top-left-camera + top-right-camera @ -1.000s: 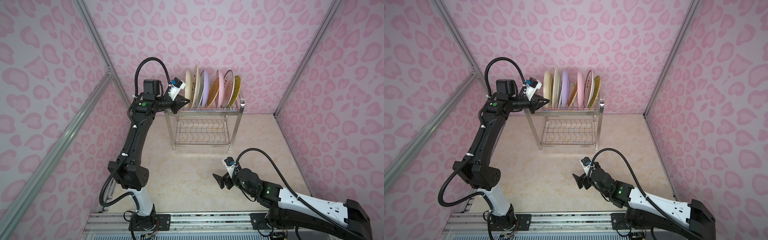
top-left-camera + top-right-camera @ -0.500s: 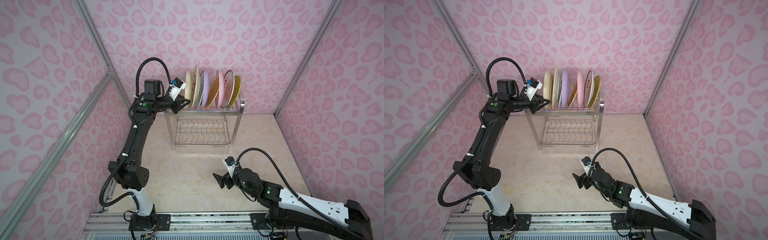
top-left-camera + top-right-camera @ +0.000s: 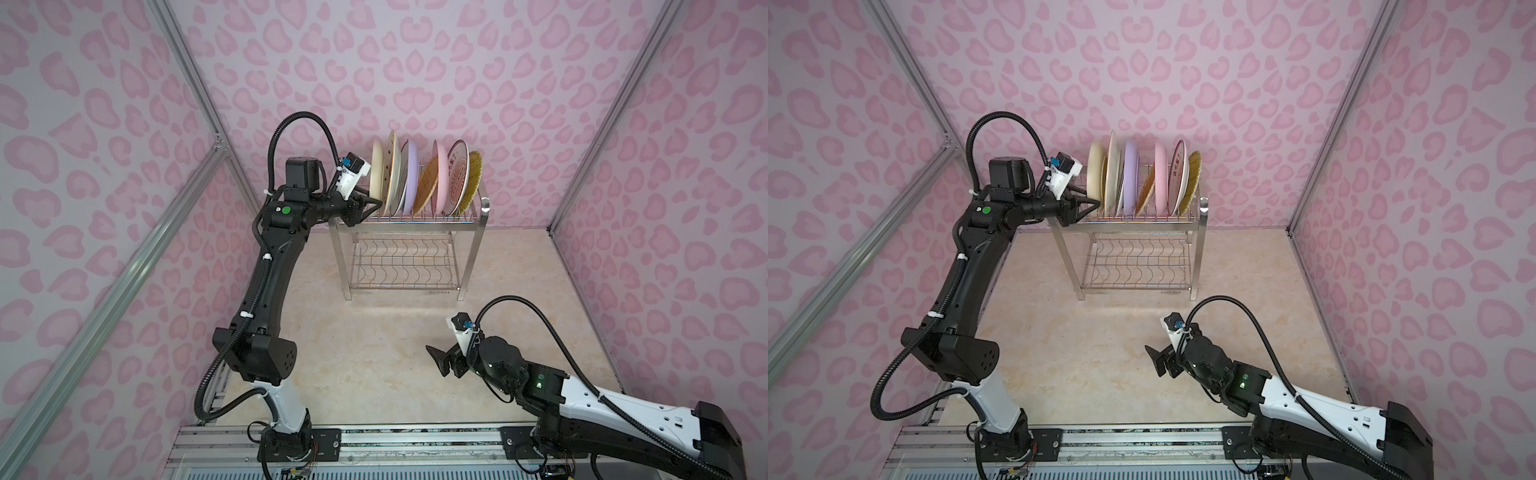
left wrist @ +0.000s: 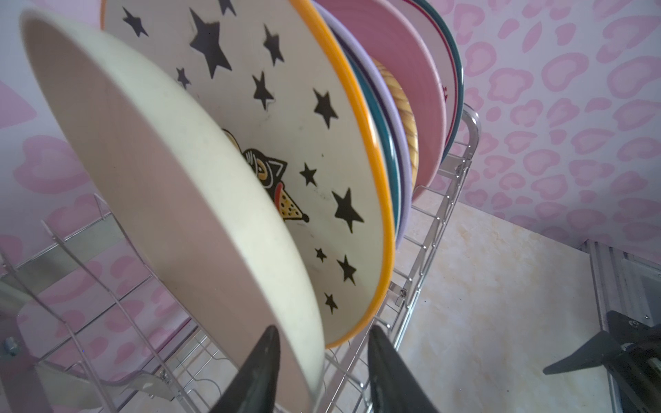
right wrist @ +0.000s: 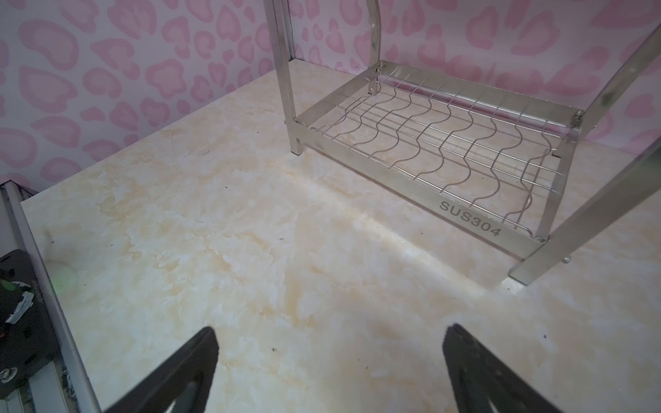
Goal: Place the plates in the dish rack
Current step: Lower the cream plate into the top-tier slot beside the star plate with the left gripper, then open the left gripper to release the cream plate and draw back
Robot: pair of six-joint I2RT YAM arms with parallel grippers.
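Pink heart-print walls enclosed the marbled bench (image 3: 374, 345). Left end effector (image 4: 322, 330) was partly open, straddling the cream plate's (image 4: 161, 178) lower rim with slack on one side. Directly ahead, that plate stood in the dish rack (image 3: 409, 223) beside the star-patterned plate (image 4: 286, 125). Right end effector (image 5: 331, 327) gaped wide, empty, over the bench.

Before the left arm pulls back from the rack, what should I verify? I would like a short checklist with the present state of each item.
1. Left gripper jaws parted astride the rim of the cream plate: ok, a gap shows beside one finger.
2. Other finger free of the rim: cannot tell.
3. Cream plate upright at the end of the dish rack: ok.
4. Its lower edge seated between prongs: cannot tell, hidden.
5. Right gripper open, low over the table, away from the rack: ok.
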